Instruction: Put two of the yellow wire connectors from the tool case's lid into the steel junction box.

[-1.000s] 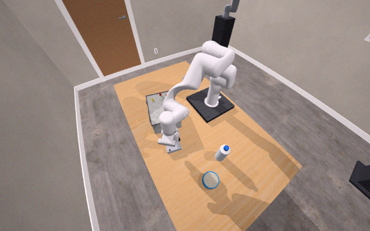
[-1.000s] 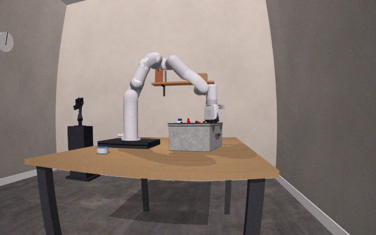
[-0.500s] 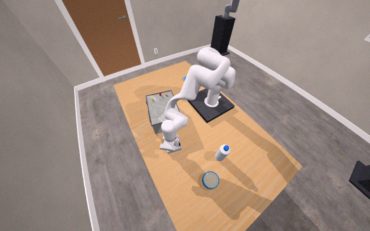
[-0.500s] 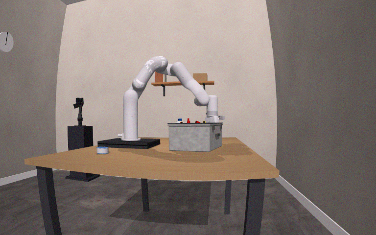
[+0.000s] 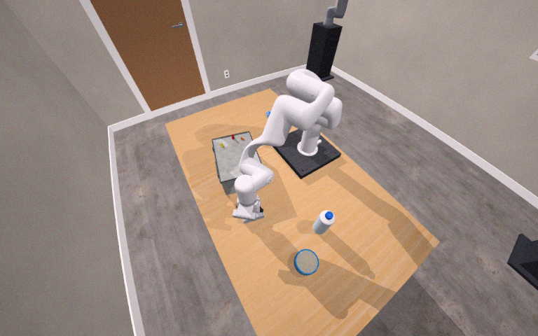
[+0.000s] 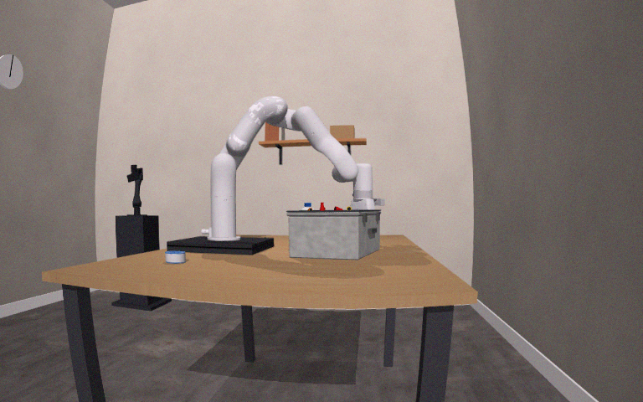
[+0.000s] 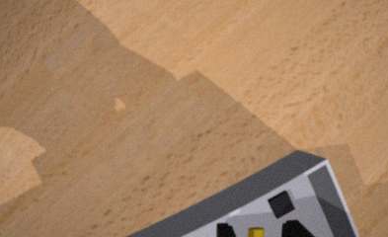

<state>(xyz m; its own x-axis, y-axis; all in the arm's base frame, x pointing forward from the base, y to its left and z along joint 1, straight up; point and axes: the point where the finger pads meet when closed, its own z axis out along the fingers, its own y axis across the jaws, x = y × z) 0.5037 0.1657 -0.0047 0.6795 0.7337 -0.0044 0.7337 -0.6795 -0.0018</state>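
Across centre of top view: light wooden table top [image 5: 347,233] on grey plank floor [image 5: 430,158], beige walls, brown door [image 5: 146,45] upper left. White arm's gripper [image 7: 257,231] low over steel junction box [image 7: 260,190] at wrist view's bottom edge; dark fingertips partly parted, yellow wire connector [image 7: 256,232] between them, grip uncertain. Grey tool case [image 6: 332,234] carries another yellow wire connector [image 5: 222,144] on lid.

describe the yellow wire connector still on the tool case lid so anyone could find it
On the wooden table, find the grey tool case beside the arm's black base plate. Three small connectors sit near the far end of its lid. The yellow wire connector is the leftmost in the top view; its neighbours are a red connector and an orange connector.
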